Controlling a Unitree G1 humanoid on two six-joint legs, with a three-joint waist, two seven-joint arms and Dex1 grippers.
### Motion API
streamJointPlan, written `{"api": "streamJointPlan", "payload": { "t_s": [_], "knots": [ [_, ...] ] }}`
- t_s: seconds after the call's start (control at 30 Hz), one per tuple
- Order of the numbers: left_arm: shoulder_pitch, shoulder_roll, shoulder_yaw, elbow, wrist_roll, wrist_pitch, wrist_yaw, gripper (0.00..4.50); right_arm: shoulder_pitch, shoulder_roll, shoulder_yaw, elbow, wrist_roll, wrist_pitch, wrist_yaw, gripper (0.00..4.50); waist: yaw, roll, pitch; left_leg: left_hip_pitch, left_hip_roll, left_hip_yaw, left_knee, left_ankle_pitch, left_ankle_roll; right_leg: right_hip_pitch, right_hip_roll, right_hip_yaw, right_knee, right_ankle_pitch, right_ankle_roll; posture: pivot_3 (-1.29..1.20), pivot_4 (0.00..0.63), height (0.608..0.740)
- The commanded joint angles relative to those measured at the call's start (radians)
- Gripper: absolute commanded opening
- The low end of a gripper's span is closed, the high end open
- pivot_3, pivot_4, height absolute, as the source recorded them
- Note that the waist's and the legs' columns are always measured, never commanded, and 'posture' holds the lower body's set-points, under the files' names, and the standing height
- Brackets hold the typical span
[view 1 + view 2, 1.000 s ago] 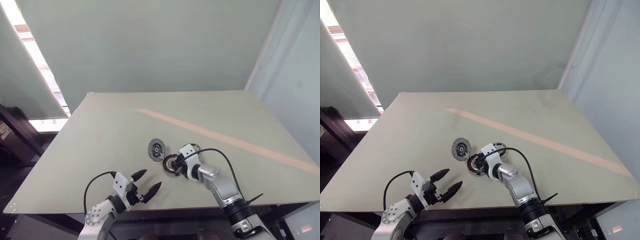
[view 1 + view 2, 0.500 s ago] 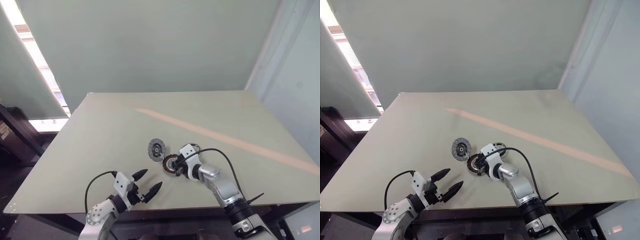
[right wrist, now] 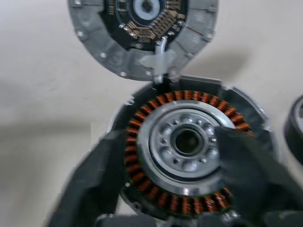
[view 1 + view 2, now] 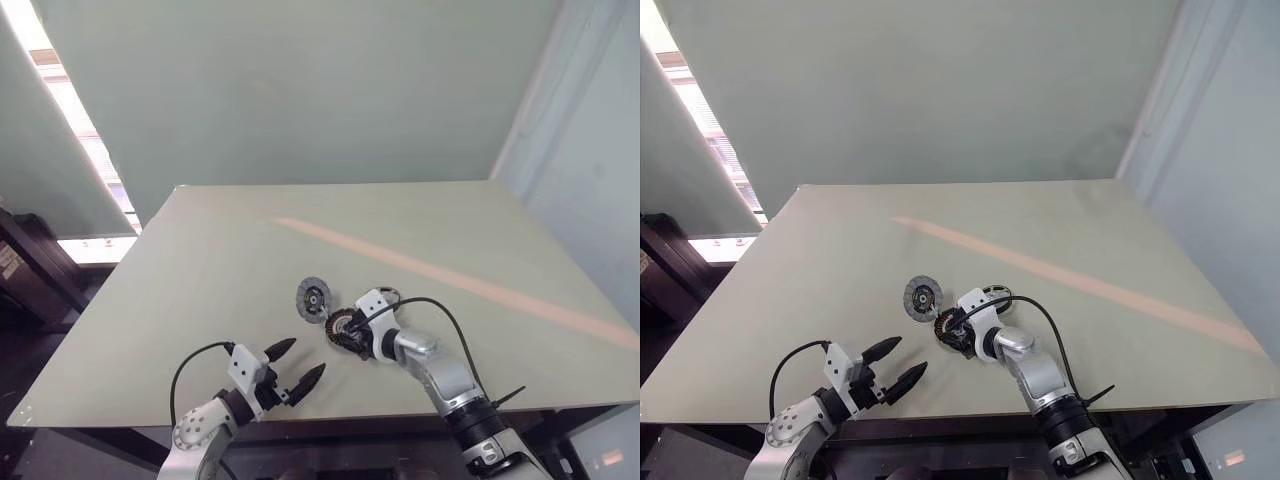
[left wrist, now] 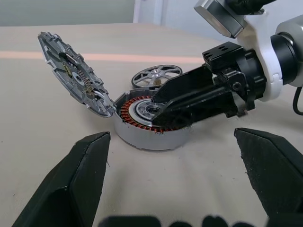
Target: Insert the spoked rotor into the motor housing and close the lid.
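The motor housing, round with copper windings around a silvery centre, lies on the table just ahead of me. Its lid, a grey toothed disc with a dark centre, stands tilted up from the housing's far rim. The spoked rotor lies flat on the table just behind the housing. My right gripper hovers low over the housing, open, one finger on each side of the hub. My left gripper stands open near the table's front edge, pointing at the housing, nothing in it.
The beige table has a pale diagonal stripe across its right half. A black cable loops over my right wrist. The front edge runs right under both arms. A green wall stands behind the table.
My right gripper's fingers have spread apart over the housing. The left arm, lid and rotor have stayed put.
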Motion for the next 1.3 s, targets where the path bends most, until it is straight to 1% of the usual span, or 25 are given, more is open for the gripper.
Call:
{"api": "streamJointPlan", "payload": {
  "t_s": [0.03, 0.33, 0.37, 0.43, 0.57, 0.7, 0.73, 0.87, 0.97, 1.17, 1.23, 1.3],
  "knots": [
    [-0.008, 0.001, -0.004, -0.025, 0.004, -0.019, -0.001, 4.50, -0.003, 0.003, -0.018, -0.092, 0.030, 0.024, 0.013, 3.96, 0.000, 0.000, 0.000, 0.000, 0.000, 0.000, 0.000, 0.000, 0.000, 0.000, 0.000, 0.000, 0.000, 0.000, 0.000, 0.00, 0.000, 0.740],
    [-0.012, 0.000, -0.007, -0.018, 0.003, -0.021, -0.006, 4.50, 0.014, -0.010, -0.046, -0.210, 0.070, 0.065, 0.020, 3.96, 0.000, 0.000, 0.000, 0.000, 0.000, 0.000, 0.000, 0.000, 0.000, 0.000, 0.000, 0.000, 0.000, 0.000, 0.000, 0.00, 0.000, 0.740],
    [-0.014, -0.001, -0.008, -0.016, 0.003, -0.022, -0.006, 4.50, 0.016, -0.012, -0.047, -0.218, 0.074, 0.068, 0.022, 3.60, 0.000, 0.000, 0.000, 0.000, 0.000, 0.000, 0.000, 0.000, 0.000, 0.000, 0.000, 0.000, 0.000, 0.000, 0.000, 0.00, 0.000, 0.740],
    [-0.017, -0.002, -0.011, -0.013, 0.003, -0.022, -0.008, 4.50, 0.018, -0.012, -0.048, -0.218, 0.066, 0.050, 0.010, 3.09, 0.000, 0.000, 0.000, 0.000, 0.000, 0.000, 0.000, 0.000, 0.000, 0.000, 0.000, 0.000, 0.000, 0.000, 0.000, 0.00, 0.000, 0.740],
    [-0.021, -0.002, -0.015, -0.007, 0.002, -0.025, -0.010, 4.50, 0.009, -0.009, -0.039, -0.185, 0.047, 0.019, 0.000, 1.62, 0.000, 0.000, 0.000, 0.000, 0.000, 0.000, 0.000, 0.000, 0.000, 0.000, 0.000, 0.000, 0.000, 0.000, 0.000, 0.00, 0.000, 0.740],
    [-0.023, -0.001, -0.014, -0.003, 0.001, -0.032, -0.010, 4.50, -0.013, 0.013, -0.039, -0.090, 0.031, -0.036, -0.030, 0.14, 0.000, 0.000, 0.000, 0.000, 0.000, 0.000, 0.000, 0.000, 0.000, 0.000, 0.000, 0.000, 0.000, 0.000, 0.000, 0.00, 0.000, 0.740],
    [-0.023, -0.001, -0.014, -0.003, 0.001, -0.033, -0.010, 4.50, -0.016, 0.014, -0.033, -0.061, 0.026, -0.045, -0.029, 0.02, 0.000, 0.000, 0.000, 0.000, 0.000, 0.000, 0.000, 0.000, 0.000, 0.000, 0.000, 0.000, 0.000, 0.000, 0.000, 0.00, 0.000, 0.740],
    [-0.023, -0.002, -0.012, -0.002, 0.001, -0.038, -0.005, 4.50, -0.020, 0.014, -0.008, 0.068, -0.007, -0.090, -0.022, 0.02, 0.000, 0.000, 0.000, 0.000, 0.000, 0.000, -0.001, 0.000, 0.000, 0.000, 0.000, 0.000, 0.000, 0.000, 0.000, 0.00, 0.000, 0.740],
    [-0.020, -0.002, -0.011, -0.007, 0.000, -0.040, -0.002, 4.50, -0.016, 0.019, -0.014, 0.109, -0.010, -0.112, -0.026, 0.02, 0.000, 0.000, 0.000, 0.000, 0.000, 0.000, -0.001, 0.000, 0.000, 0.000, 0.000, 0.000, 0.000, 0.000, 0.000, 0.00, 0.000, 0.740],
    [-0.010, 0.000, -0.009, -0.013, -0.001, -0.042, 0.001, 4.50, -0.017, 0.028, -0.089, -0.005, 0.057, -0.089, -0.017, 0.02, 0.000, 0.000, 0.000, 0.001, 0.000, 0.000, 0.000, 0.000, 0.000, 0.000, 0.000, 0.000, 0.000, 0.000, 0.000, 0.00, 0.000, 0.740],
    [-0.009, 0.000, -0.009, -0.013, -0.001, -0.041, 0.002, 4.50, -0.019, 0.021, -0.108, -0.062, 0.088, -0.053, 0.001, 0.40, 0.000, 0.000, 0.000, 0.000, 0.000, 0.000, 0.000, 0.000, 0.000, 0.000, 0.000, 0.000, 0.000, 0.000, 0.000, 0.00, 0.000, 0.740],
    [-0.010, 0.000, -0.011, -0.013, -0.001, -0.040, 0.002, 4.50, -0.018, 0.029, -0.146, -0.124, 0.137, -0.013, -0.001, 0.97, 0.000, 0.000, 0.000, -0.001, 0.000, 0.000, -0.001, 0.000, 0.000, 0.000, 0.000, 0.000, 0.000, 0.000, 0.000, 0.00, 0.000, 0.740]
  ]
}}
